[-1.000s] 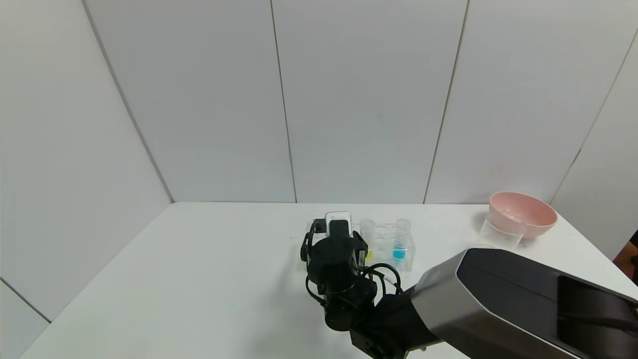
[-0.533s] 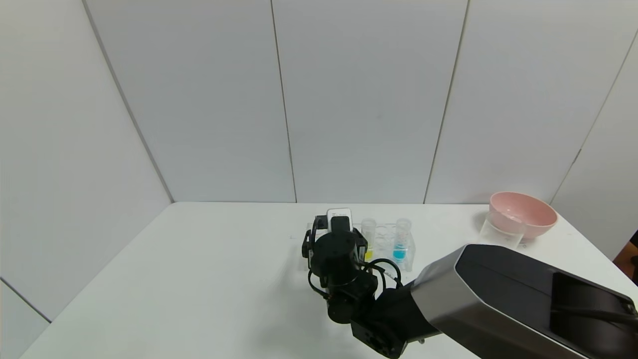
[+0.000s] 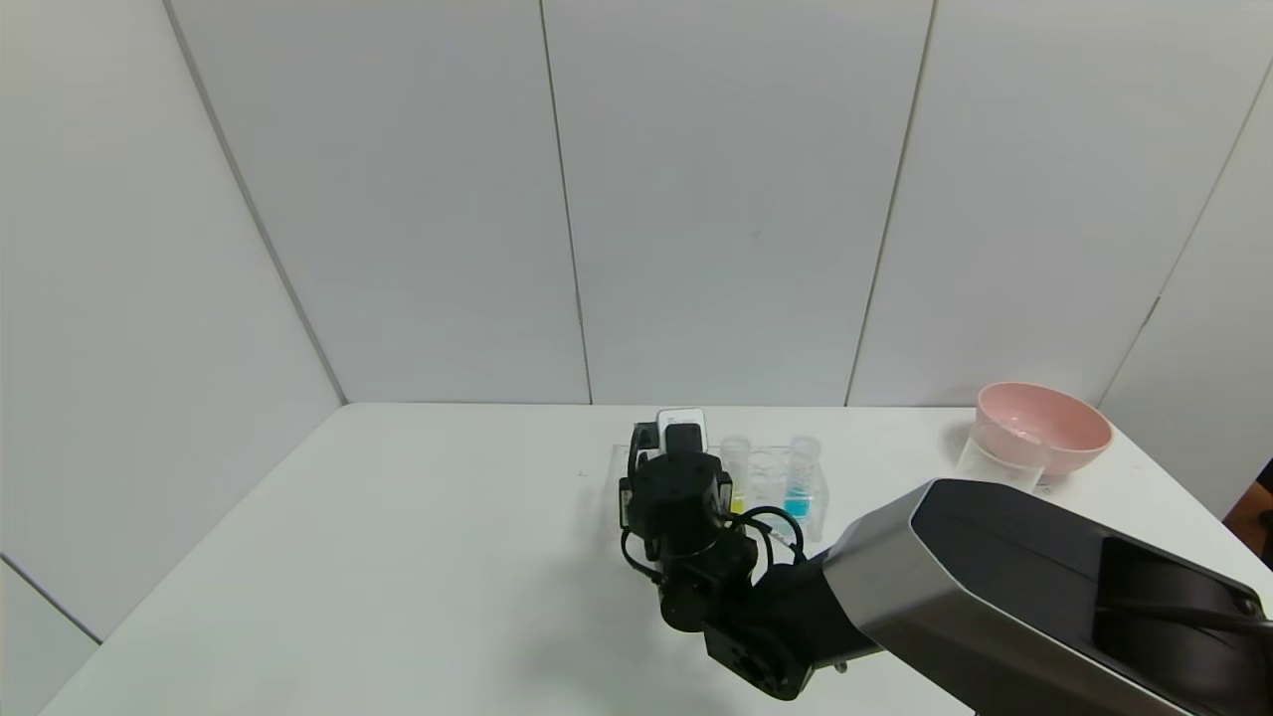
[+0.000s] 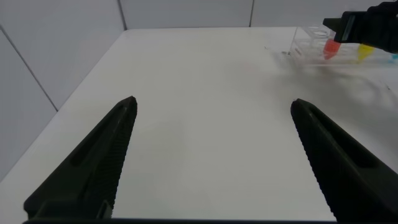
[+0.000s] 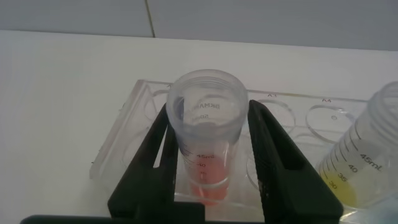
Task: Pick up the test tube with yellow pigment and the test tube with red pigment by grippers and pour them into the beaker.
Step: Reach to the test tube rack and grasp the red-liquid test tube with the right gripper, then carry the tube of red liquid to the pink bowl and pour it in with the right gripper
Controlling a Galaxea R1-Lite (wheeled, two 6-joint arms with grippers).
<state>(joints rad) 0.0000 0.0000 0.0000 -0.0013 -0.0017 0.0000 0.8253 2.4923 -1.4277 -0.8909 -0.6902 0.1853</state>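
Observation:
The red-pigment test tube (image 5: 208,143) stands upright in a clear rack (image 5: 124,134). My right gripper (image 5: 210,109) is half shut and closing, with one jaw close on each side of this tube. In the head view the right gripper (image 3: 676,467) hides it. The yellow-pigment test tube (image 3: 734,472) stands in the rack just to the right and also shows in the right wrist view (image 5: 367,162). The beaker (image 3: 1000,459) stands far right, in front of the pink bowl. My left gripper (image 4: 214,101) is open and empty over bare table, out of the head view.
A blue-liquid tube (image 3: 799,479) stands at the rack's right end. The pink bowl (image 3: 1044,423) sits at the back right corner. The right arm's grey link (image 3: 995,587) crosses the front right of the white table (image 3: 398,557). Grey wall panels close off the back.
My right gripper has moved only slightly and is still over the rack's left end. The tubes, beaker and bowl have not moved.

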